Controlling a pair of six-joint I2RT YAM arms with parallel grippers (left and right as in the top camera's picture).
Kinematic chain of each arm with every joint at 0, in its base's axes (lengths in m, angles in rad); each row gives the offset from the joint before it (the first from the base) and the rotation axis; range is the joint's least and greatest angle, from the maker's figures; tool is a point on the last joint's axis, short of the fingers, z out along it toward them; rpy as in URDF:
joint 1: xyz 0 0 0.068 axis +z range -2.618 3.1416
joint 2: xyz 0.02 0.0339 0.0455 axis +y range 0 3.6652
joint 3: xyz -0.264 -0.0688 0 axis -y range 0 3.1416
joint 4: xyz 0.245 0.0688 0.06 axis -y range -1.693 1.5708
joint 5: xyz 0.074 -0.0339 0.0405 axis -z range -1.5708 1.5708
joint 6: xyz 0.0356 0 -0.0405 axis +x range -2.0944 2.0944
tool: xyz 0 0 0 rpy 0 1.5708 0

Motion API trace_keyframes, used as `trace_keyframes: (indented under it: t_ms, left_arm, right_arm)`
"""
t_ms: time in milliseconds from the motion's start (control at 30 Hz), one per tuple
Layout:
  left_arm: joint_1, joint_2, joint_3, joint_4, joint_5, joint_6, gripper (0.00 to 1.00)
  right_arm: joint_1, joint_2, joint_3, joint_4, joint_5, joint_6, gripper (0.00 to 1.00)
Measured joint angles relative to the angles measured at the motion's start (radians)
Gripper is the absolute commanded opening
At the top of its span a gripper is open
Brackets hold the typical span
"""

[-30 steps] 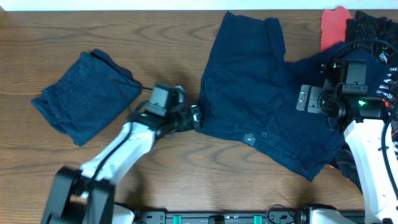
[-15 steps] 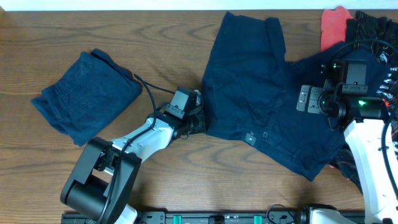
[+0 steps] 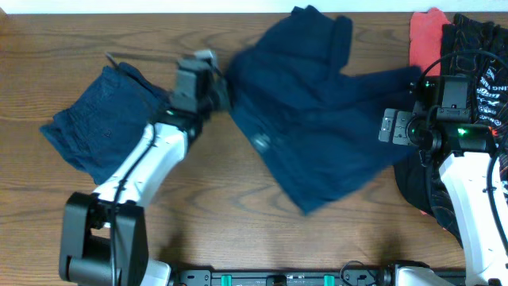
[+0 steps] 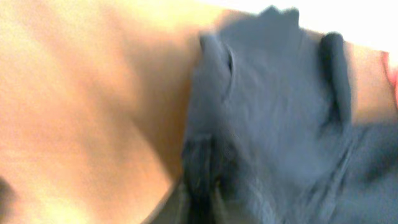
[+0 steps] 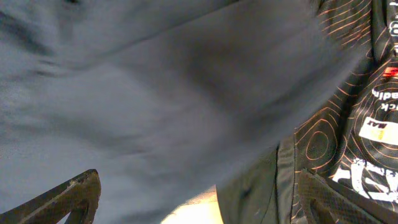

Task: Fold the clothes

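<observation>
Navy shorts [image 3: 317,119] overhead: bunched at centre of table [image 3: 238,230], left edge seemingly clamped in left gripper [image 3: 221,89], likely for dragging flat. Left wrist: blurred shorts and bare table, jaws not visible. Right wrist: right gripper [image 5: 196,186] jaws wide apart over the shorts, probably ready to pin them.

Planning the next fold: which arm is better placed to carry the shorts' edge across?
Left. The left gripper grips the shorts' bunched edge; the right gripper hangs open over them, holding nothing.
</observation>
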Motion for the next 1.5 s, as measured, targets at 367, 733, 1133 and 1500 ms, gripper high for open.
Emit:
trace_keyframes:
  t_ms: [367, 733, 1133, 1500]
  left_arm:
    - [0.168, -0.025, 0.097, -0.272, -0.121, 0.039, 0.98]
    - [0.184, 0.085, 0.055, -0.49, -0.119, 0.053, 0.53]
    - [0.225, 0.223, 0.011, -0.282, -0.164, 0.072, 0.77]
    - [0.349, 0.221, 0.035, -0.253, 0.031, 0.072, 0.78]
  right_arm:
    - [0.0, 0.0, 0.0, -0.002, 0.0, 0.0, 0.99]
    - [0.0, 0.0, 0.0, -0.005, 0.0, 0.0, 0.99]
    - [0.0, 0.0, 0.0, -0.024, 0.0, 0.0, 0.99]
    - [0.0, 0.0, 0.0, -0.024, 0.0, 0.0, 0.99]
